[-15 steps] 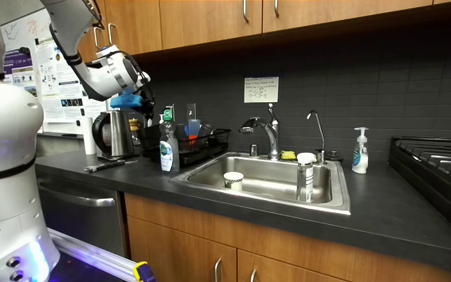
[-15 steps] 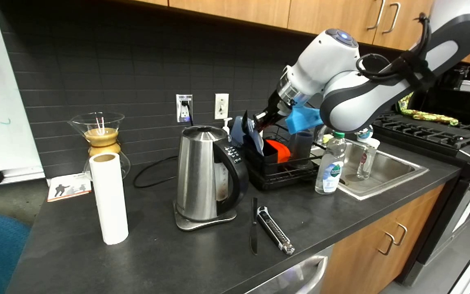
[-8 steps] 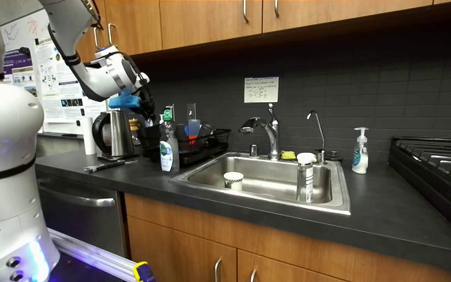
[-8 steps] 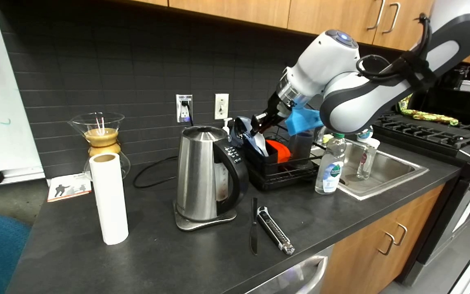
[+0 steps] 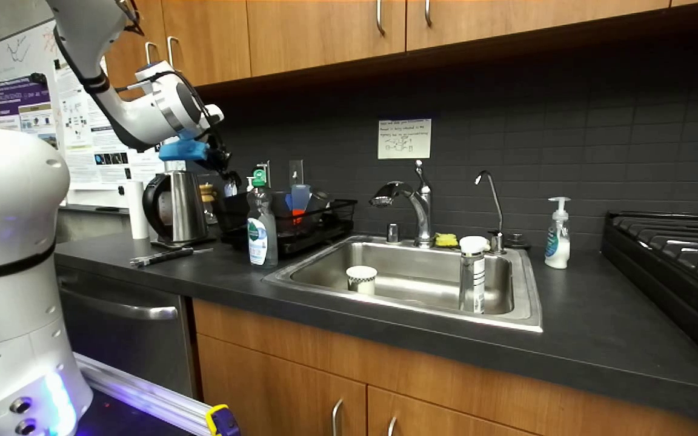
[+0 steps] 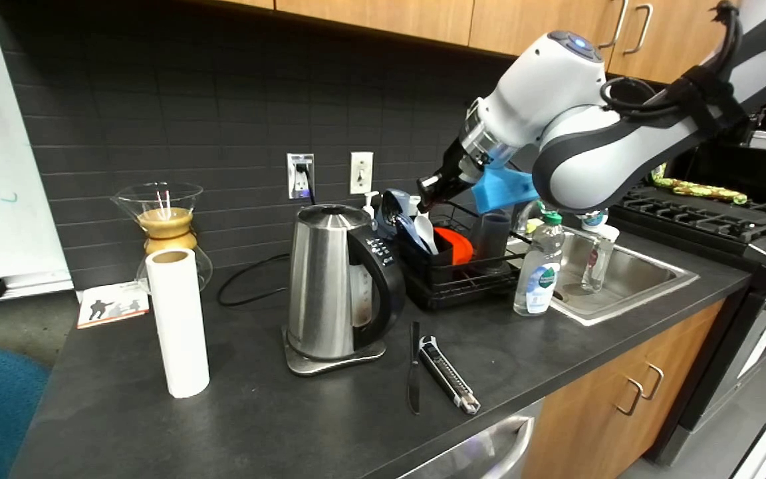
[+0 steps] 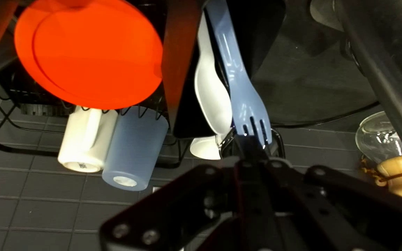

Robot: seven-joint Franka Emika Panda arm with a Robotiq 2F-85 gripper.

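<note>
My gripper (image 7: 253, 141) has its dark fingers together, with nothing visibly held between them. In both exterior views the gripper (image 6: 425, 193) (image 5: 232, 175) hangs above the near end of the black dish rack (image 6: 469, 286). In the wrist view a blue-grey fork (image 7: 246, 94) stands tines toward my fingertips, which overlap its tines in the picture; whether they touch is unclear. A white spoon (image 7: 212, 94) is beside it, both in a black utensil holder (image 6: 433, 266). An orange plate (image 7: 96, 52), a white mug (image 7: 86, 143) and a blue cup (image 7: 136, 150) are in the rack.
A steel kettle (image 6: 323, 286) stands beside the rack. A soap bottle (image 6: 539, 276) stands at the rack's sink side. A knife (image 6: 413, 372) and a box cutter (image 6: 449, 376) lie near the counter edge. A white roll (image 6: 180, 326) and a glass carafe (image 6: 169, 229) are farther along. Cabinets hang above.
My gripper's fingers looked spread at the utensils a second ago and have come together. The blue utensil now leans in the holder. The arm has drawn back slightly toward the robot's base.
</note>
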